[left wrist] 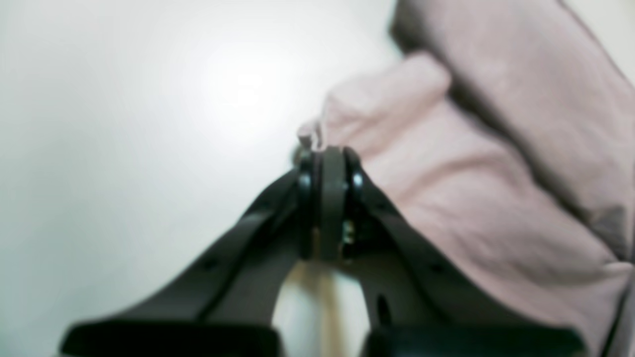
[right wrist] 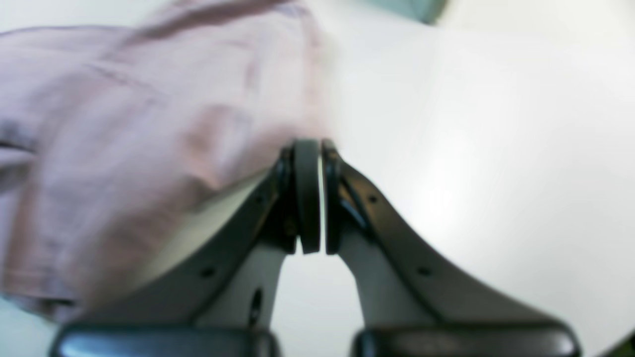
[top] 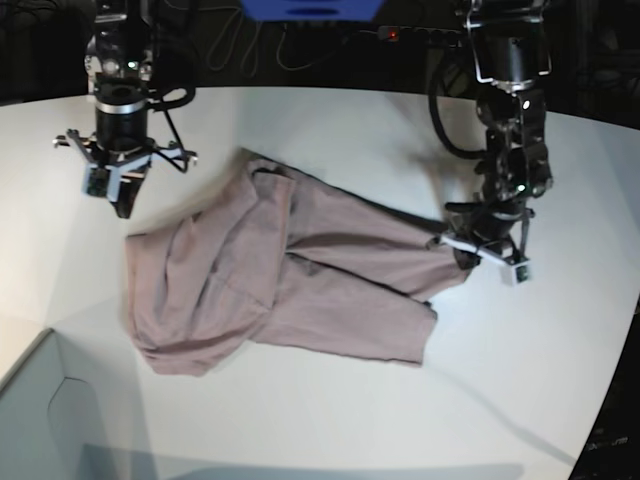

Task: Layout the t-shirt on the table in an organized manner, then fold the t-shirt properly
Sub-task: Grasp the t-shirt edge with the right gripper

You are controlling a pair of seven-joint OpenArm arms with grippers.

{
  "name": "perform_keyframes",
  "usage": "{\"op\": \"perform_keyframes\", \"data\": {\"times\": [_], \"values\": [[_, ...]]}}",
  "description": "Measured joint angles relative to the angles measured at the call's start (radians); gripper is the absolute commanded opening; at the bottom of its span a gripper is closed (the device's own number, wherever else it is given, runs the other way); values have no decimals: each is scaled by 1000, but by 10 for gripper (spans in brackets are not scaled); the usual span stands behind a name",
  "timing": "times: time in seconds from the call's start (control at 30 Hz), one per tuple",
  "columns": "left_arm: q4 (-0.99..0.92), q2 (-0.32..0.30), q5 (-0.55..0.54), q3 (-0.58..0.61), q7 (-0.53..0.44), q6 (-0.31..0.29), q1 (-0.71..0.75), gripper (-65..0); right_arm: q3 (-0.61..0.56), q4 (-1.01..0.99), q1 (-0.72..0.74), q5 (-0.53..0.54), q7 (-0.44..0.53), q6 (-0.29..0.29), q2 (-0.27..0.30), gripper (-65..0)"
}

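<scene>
Both fingers of the left gripper (left wrist: pixel 325 148) are pressed together on a small tab of the t-shirt (top: pixel 290 280), pinching the cloth at its right-hand corner in the base view. Fingers of the right gripper (right wrist: pixel 313 148) are pressed together too, with a thin slit of light between the pads; whether any cloth sits in that slit cannot be told, since the wrist picture is blurred and the shirt's edge only reaches the fingertips.

The pink shirt lies crumpled in the middle of the white table (top: pixel 330 420), bunched in folds and stretched out toward the left gripper. Its left edge in the base view lies below the right gripper (top: pixel 118 200), near but seemingly apart from it. Wide bare tabletop surrounds the shirt on every side, most of all along the near curved edge and behind the collar end.

A pale grey box (top: pixel 50 420) shows at the lower left corner of the base view, cut off by the frame; nothing can be made out inside it.
</scene>
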Motion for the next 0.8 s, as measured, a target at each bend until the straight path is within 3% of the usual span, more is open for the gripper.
{"op": "perform_keyframes", "data": {"times": [0.17,0.3,0.5,0.8], "values": [[83,-48,-99,1,-2,6,137,-649,-157,7,38,-1,-136,0,4,-465],[77,-69,-142,1,2,6,176,-649,-270,7,68,-1,-224,0,9,-397],[79,-71,-147,3,-9,2,208,-649,-430,-50,109,-2,-249,0,7,-387],[79,-68,-148,2,-5,3,207,-649,-501,-229,153,-4,-257,-1,4,-387]]}}
